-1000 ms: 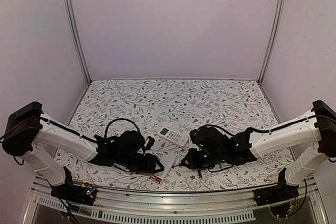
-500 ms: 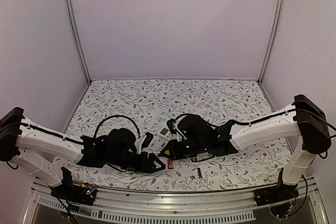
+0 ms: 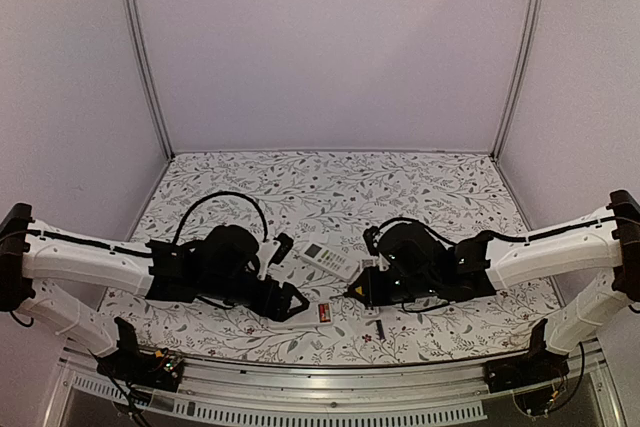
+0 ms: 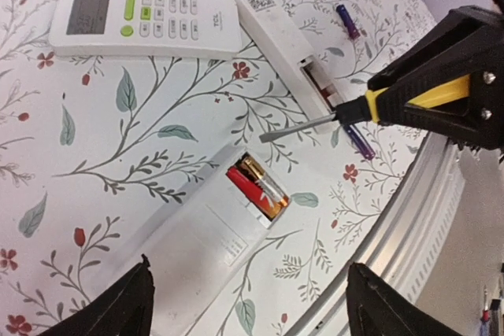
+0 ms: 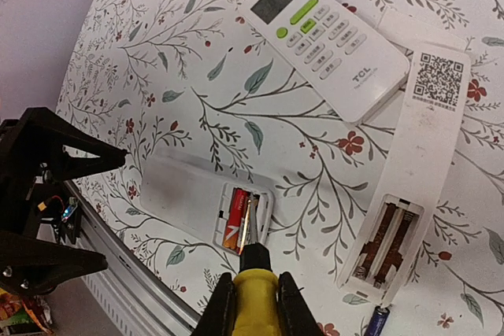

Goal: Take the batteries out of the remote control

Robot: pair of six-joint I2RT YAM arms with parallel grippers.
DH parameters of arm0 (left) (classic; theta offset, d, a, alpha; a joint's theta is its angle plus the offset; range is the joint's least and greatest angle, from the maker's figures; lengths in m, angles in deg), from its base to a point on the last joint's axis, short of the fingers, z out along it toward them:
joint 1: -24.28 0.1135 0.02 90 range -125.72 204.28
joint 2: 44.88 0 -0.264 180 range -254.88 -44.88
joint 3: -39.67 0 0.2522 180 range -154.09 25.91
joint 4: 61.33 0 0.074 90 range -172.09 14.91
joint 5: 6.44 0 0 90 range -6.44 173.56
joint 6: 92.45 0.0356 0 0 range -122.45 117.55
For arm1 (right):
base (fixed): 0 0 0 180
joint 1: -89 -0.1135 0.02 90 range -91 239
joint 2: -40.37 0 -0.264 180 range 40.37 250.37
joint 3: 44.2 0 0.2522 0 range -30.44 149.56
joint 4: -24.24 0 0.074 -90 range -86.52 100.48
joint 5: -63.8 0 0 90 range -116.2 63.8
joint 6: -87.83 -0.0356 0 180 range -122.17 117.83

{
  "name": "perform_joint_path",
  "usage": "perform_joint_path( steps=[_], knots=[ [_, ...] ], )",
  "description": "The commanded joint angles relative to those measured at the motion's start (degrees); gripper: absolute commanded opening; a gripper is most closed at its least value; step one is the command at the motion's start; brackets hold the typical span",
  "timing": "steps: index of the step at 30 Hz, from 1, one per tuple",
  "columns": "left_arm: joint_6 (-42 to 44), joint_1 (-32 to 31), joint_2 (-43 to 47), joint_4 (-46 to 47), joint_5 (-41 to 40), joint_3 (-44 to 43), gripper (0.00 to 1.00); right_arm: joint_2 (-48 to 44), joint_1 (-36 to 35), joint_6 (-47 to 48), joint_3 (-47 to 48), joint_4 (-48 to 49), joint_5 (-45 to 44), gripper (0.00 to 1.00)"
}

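The battery bay point(image 4: 258, 188) of the face-down remote point(image 4: 189, 249) nearest the front rail point(image 4: 409, 218) stood uncovered, with two red-and-orange batteries point(image 5: 235, 224) lying in it side by side. As far as both wrist views showed, their long axis ran across that remote's length rather than along it.

A second face-down remote point(image 5: 421, 139) (the one with the square code sticker) also had its bay point(image 5: 387, 241) uncovered, showing bare springs and contacts. Two dark blue batteries lay loose on the flowered table point(image 4: 157, 116). One point(image 4: 361, 141) was just past the open end of the stickered remote and pointed roughly along it. The other point(image 4: 347, 21) lay farther up the same remote, a little apart from its side.

A third remote point(image 5: 327, 33) lay face up just beside the stickered one, with its screen and green buttons showing.

The right gripper point(image 5: 253, 308) was clamped on the yellow-and-black handle of a screwdriver point(image 4: 370, 105). The thin shaft reached out over the loaded bay, its tip above the red-and-orange pair. I could not tell whether the tip touched them.

The left gripper point(image 4: 248, 267) hung near the loaded remote's closed end. Its fingers were spread wide and held nothing, and in its own view the remote lay between them. The screwdriver and the right arm stood between that bay and the stickered remote.
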Motion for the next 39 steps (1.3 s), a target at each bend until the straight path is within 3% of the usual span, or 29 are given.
perform_joint_path(
  steps=[1,7,11,15,21,24,32,34,39],
  knots=[
    [14.2,-1.0,-8.3,-6.3,-2.0,-5.8,0.84,-3.6,0.3,-2.9,-1.9,-1.3,-2.6,0.00],
    [23.3,-2.6,-15.0,-9.9,-6.9,-10.2,0.89,-7.2,0.3,-3.6,-3.9,-0.9,-3.4,0.00],
    [27.4,-2.6,-17.1,-8.8,-4.9,-9.9,0.91,-8.7,0.3,-4.0,-5.2,0.1,-3.3,0.00],
    [29.5,-3.1,-18.5,-8.5,0.2,-9.7,0.97,-9.4,0.3,-4.0,-5.6,0.2,-3.4,0.00],
    [29.8,-4.6,-20.4,-10.5,-2.9,-10.1,0.97,-11.4,0.4,-4.5,-7.0,0.4,-4.3,0.00],
    [30.0,-5.2,-22.9,-12.2,-3.8,-12.0,0.87,-12.7,0.5,-4.8,-7.7,0.4,-4.7,0.00],
    [30.9,-6.5,-25.3,-16.5,-6.6,-15.0,0.37,-17.6,1.5,-5.7,-10.2,-0.8,-6.4,0.00],
    [28.8,-6.3,-24.3,-17.1,-3.5,-15.5,0.31,-19.3,1.8,-6.1,-10.8,-1.0,-6.8,0.00],
    [11.2,-1.5,-18.9,-10.3,19.5,-15.1,0.26,-22.2,2.8,-5.7,-11.3,-1.6,-6.9,0.00]
  ],
)
